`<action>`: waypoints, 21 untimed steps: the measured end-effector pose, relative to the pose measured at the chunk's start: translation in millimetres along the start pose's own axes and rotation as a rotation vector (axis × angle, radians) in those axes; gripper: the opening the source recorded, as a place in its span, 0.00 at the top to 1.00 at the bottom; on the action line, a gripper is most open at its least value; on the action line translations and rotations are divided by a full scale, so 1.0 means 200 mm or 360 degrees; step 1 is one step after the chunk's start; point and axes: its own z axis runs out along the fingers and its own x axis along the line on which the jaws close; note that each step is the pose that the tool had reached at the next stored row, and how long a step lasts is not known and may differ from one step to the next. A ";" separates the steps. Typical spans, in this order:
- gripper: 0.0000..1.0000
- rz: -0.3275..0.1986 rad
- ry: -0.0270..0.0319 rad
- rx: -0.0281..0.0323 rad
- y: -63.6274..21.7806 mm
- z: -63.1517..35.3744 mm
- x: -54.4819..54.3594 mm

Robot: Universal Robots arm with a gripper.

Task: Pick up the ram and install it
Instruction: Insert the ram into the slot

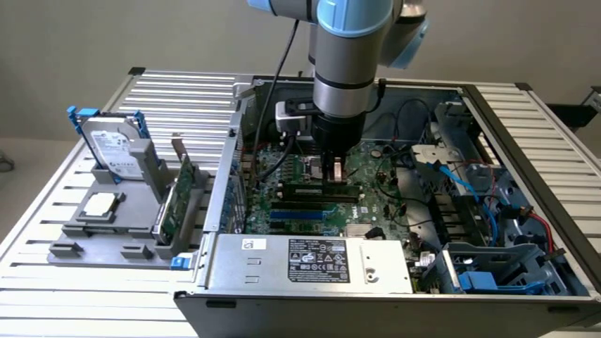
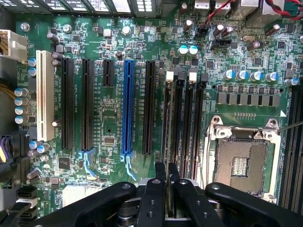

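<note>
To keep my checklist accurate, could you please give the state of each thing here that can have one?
Thin green ram stick: gripped, not seated.
Black two-finger gripper: shut on the ram stick.
Long black memory slots: empty.
Square metal processor socket: empty.
Grey metal computer case: open.
Silver hard drive: upright, outside the case.

Soft overhead light leaves the ribbed table (image 1: 169, 91) bright, nearly shadowless; the open case (image 1: 376, 313) sits dimmer (darkest beneath the arm (image 1: 348, 63)). Close up, the motherboard (image 2: 109, 123) is evenly lit, glare on the socket frame (image 2: 244, 128); the black gripper (image 2: 167, 168), pinching the ram (image 2: 169, 196), reads dark.
</note>
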 end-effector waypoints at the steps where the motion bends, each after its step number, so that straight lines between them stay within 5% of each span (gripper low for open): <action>1: 0.86 0.0000 0.00000 -0.00004 0.000 0.000 0.00; 21: 0.86 -0.0021 -0.00003 -0.00006 -0.001 0.002 0.00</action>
